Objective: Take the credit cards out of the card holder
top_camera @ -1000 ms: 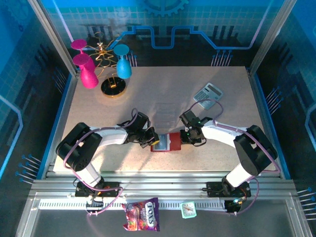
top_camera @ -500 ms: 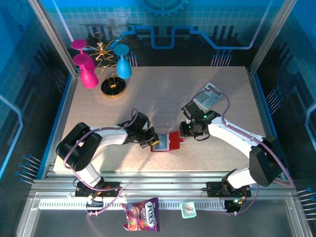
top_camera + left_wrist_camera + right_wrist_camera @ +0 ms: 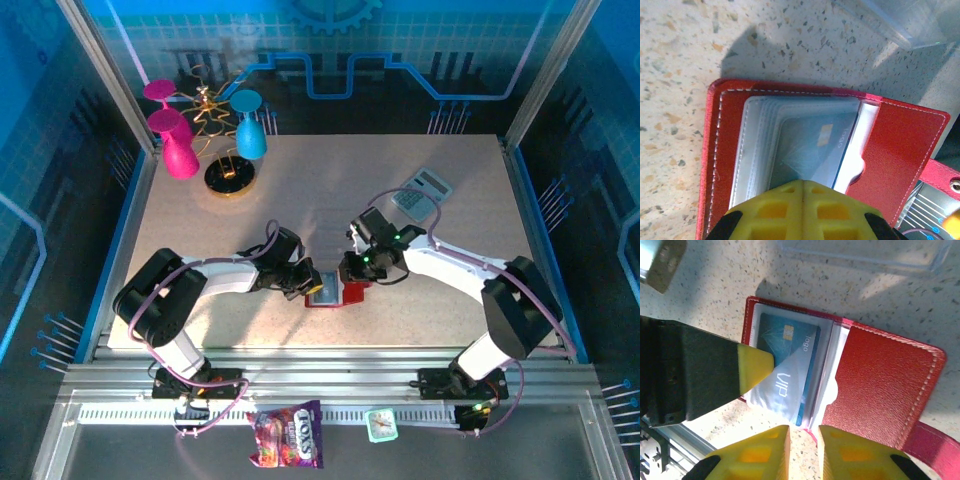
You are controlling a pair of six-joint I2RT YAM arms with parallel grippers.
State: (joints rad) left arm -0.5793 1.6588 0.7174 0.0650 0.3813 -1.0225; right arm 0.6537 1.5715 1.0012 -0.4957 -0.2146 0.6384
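The left gripper (image 3: 306, 284), its 2 yellow fingers (image 3: 775, 210) pressed together, bears down on the clear sleeves of the card holder (image 3: 352, 293), which lies open and flat near the middle of the table (image 3: 200, 230). 1 blue credit card (image 3: 790, 360) sits inside those sleeves. The right gripper (image 3: 804, 432) hovers at the holder's far edge, its fingers a narrow slit apart with bare tabletop between them. A clear box (image 3: 865, 255) lies just beyond, and a grey calculator (image 3: 422, 188) farther right.
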